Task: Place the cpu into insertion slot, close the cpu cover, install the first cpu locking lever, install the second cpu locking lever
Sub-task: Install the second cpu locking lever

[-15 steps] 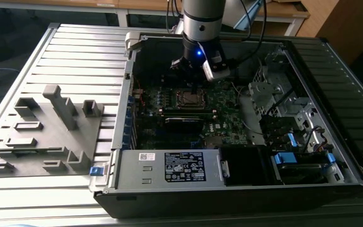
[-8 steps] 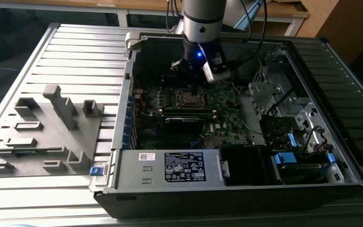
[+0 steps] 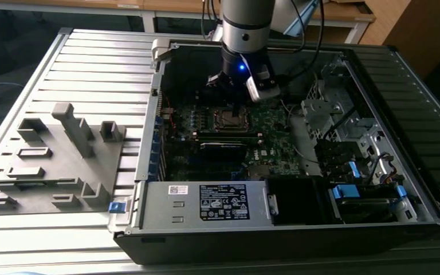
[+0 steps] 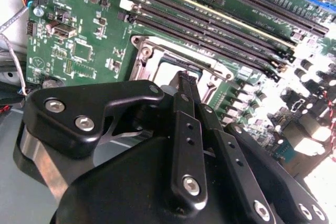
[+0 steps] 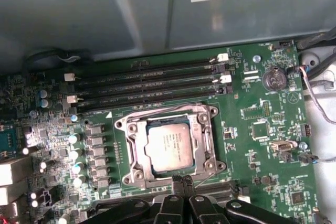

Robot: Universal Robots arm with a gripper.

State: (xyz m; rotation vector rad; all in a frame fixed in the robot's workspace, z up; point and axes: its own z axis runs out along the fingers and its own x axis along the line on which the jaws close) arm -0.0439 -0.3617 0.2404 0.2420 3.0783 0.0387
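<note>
In the second wrist view the gripper [image 4: 185, 77] fills the foreground, its two slim black fingers [image 4: 188, 129] pressed together at the tips with nothing between them, poised just above the socket's near edge. Beyond the tips in the first wrist view, the cpu [image 5: 168, 147] lies flat in its slot (dull silver top facing up), framed by the cpu cover [image 5: 167, 120] lying down around it. Farther on, toward twelve o'clock from the chip, run the long memory slots [image 5: 147, 85], then the grey case wall [image 5: 131, 19]. In the exterior view the arm [image 3: 244, 34] reaches down into the open computer case [image 3: 403, 172] above the motherboard [image 3: 274, 129].
</note>
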